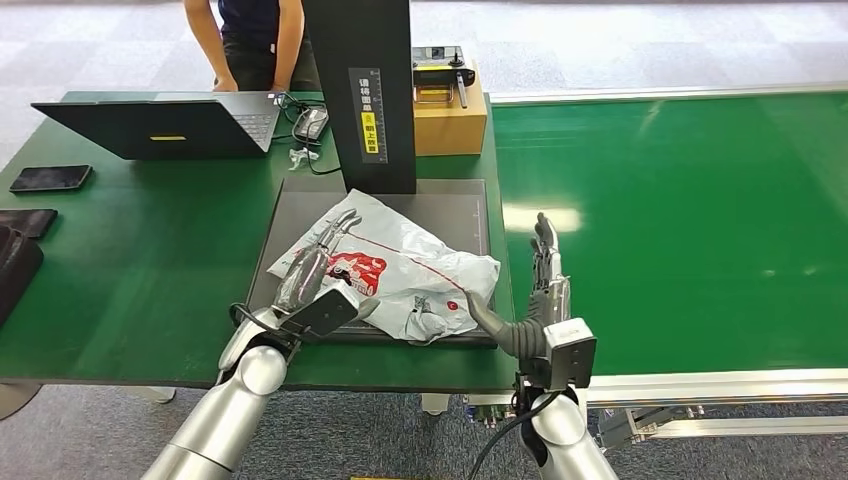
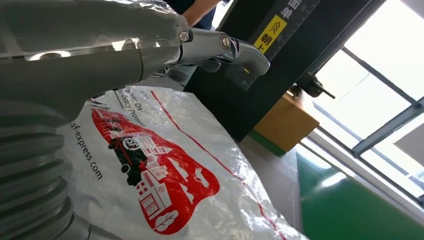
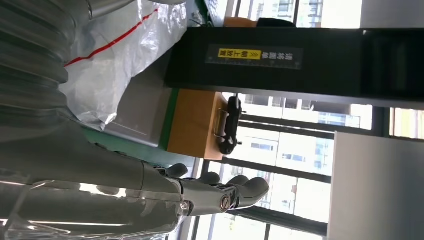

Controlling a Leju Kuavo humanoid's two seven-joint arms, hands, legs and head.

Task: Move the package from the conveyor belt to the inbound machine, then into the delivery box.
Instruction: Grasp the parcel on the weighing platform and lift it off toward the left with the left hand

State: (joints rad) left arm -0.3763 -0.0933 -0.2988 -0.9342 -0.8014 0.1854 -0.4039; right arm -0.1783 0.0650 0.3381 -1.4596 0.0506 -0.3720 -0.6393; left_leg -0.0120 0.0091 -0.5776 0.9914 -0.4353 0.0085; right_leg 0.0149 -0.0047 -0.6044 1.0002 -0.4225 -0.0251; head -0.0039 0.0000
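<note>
The conveyor belt (image 1: 680, 220) is lying well right of the package. The inbound machine (image 1: 460, 215) is bearing the package (image 1: 400, 265) on its grey platform. The left hand (image 1: 315, 265) is resting on the package, perhaps gripping it. The right hand (image 1: 545, 265) is hovering beside it, fingers straight, holding nothing.

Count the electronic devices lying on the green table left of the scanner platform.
2: an open laptop at the far left of the table, in front of the person, and a dark phone nearer the left edge. Others beyond the picture's edge would go uncounted.
</note>
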